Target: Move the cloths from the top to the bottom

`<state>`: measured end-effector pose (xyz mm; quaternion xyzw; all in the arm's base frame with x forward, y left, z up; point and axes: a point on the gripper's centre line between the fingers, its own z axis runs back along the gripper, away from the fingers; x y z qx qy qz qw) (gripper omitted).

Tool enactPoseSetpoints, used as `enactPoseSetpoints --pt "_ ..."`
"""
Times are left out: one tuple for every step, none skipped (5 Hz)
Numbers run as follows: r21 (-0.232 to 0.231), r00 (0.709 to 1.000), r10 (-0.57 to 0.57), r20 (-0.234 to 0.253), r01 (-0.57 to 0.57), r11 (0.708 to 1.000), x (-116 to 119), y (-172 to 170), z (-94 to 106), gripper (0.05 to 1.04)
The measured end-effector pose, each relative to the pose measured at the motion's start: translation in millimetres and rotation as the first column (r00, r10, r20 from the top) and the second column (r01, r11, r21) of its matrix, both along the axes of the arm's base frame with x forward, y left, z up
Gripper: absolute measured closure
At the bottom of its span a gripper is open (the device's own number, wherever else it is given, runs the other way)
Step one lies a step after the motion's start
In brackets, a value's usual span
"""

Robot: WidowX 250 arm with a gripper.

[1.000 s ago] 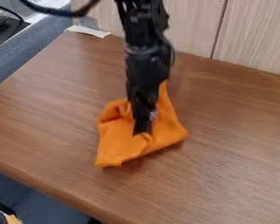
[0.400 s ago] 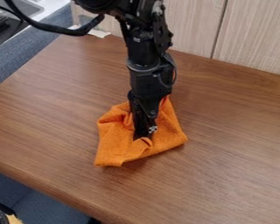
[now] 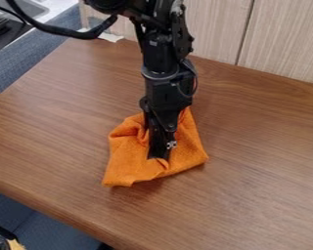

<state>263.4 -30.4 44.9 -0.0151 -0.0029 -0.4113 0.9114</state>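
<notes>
The black gripper (image 3: 159, 154) points down onto the middle of an orange cloth (image 3: 127, 161), its lower end against the fabric. The cloth lies crumpled on the brown wooden table, with raised folds at its upper left and a peak running up behind the gripper on the right. One corner of the cloth points to the lower left and another to the right. Part of the cloth's middle is hidden behind the gripper.
The wooden table (image 3: 263, 161) has its front edge running along the lower left. A pale panelled wall (image 3: 218, 29) borders its back. At the upper left are a blue-grey partition (image 3: 28, 63) and a piece of whitish tape (image 3: 111, 37).
Over the last second the arm has come slightly down the view and the cloth's folds have shifted a little. Since the middle frame, the cloth's lower left corner has moved slightly left.
</notes>
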Motion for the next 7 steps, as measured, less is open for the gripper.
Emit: enactPoseSetpoints --pt "-0.009 1.0 -0.008 -0.019 0.008 1.0 -3.2 -1.8 4.2 0.418" --pt "-0.044 1.0 -0.02 0.006 0.02 0.999 -7.0 -8.9 22.5 0.144" --pt "-0.08 0.998 -0.032 0.062 0.037 0.996 -7.9 -17.9 51.7 0.075" --pt "-0.099 0.99 -0.036 0.133 0.049 0.994 -7.2 -25.3 85.9 0.08" --pt "-0.138 0.982 -0.034 0.187 0.061 0.989 -5.3 -31.0 115.6 0.083" --pt "-0.163 0.974 -0.008 0.228 0.046 0.986 -5.3 -28.3 135.9 0.083" --pt "-0.164 0.972 0.002 0.234 0.037 0.986 -4.2 -24.1 137.6 0.083"
